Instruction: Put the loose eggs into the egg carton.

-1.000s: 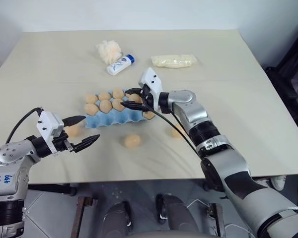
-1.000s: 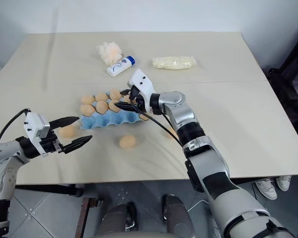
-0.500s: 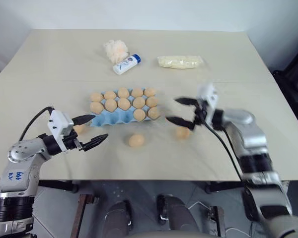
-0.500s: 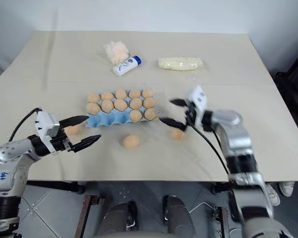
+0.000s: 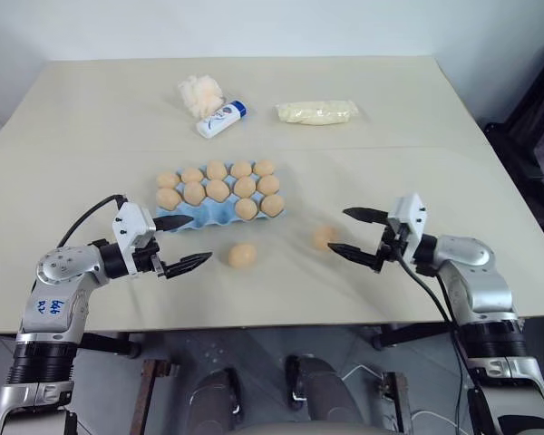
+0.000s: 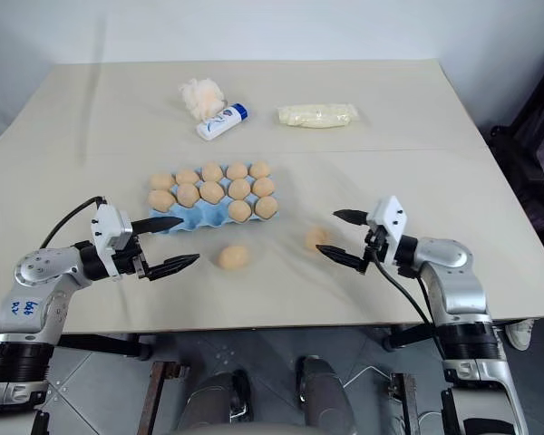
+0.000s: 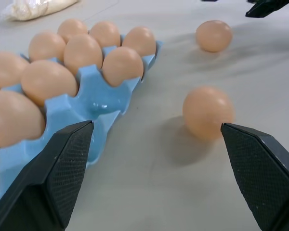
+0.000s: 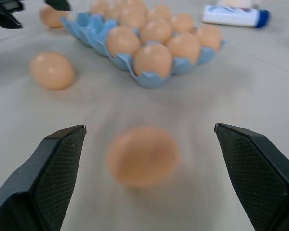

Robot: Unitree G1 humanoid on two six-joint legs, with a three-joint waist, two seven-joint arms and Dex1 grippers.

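The light blue egg carton (image 5: 202, 216) lies mid-table with several tan eggs in its cups; its front left cups are bare. One loose egg (image 5: 242, 255) rests on the table in front of the carton. Another loose egg (image 5: 324, 237) lies further right, just off the tips of my right gripper (image 5: 337, 230), which is open and level with it. My left gripper (image 5: 198, 239) is open at the carton's front left corner, pointing toward the nearer egg (image 7: 208, 112). A third loose egg (image 8: 53, 15) sits beside the carton's left end.
At the back of the table are a fluffy cream puff (image 5: 199, 93), a white bottle with a blue cap (image 5: 220, 119) and a pale yellow lumpy bag (image 5: 315, 111). The table's front edge (image 5: 281, 319) runs just below both grippers.
My right gripper left the carton's right end, swung right and back toward me, and opened; an egg now sits in that end. The left gripper crept right toward the carton.
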